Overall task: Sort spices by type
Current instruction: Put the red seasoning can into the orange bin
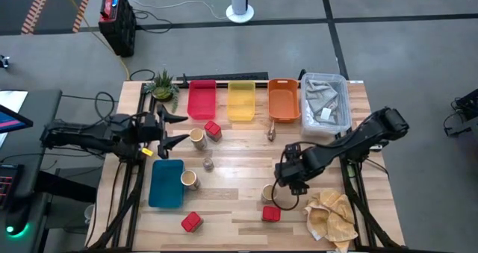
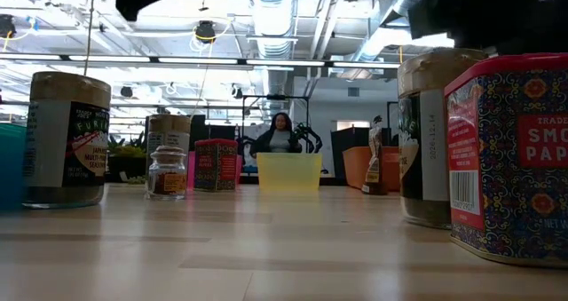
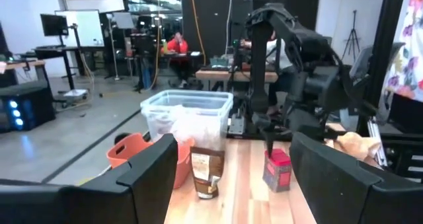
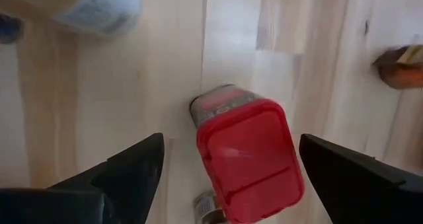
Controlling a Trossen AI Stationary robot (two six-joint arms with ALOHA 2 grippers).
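Right of the bench's (image 1: pixel 239 201) centre, our right tool (image 4: pixel 225 164) hovers, fingers apart, over a red tin (image 4: pixel 248 158) — rigid, light, slick-sided; we'd pinch its flat sides. Left tool (image 3: pixel 228 174) moves, spread.

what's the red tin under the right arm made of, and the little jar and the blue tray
Red tin: probably painted metal, with a glossy red lid and crisp edges. Small jar: clear glass, its contents showing through. Blue tray: likely matte plastic, uniformly coloured with rounded corners.
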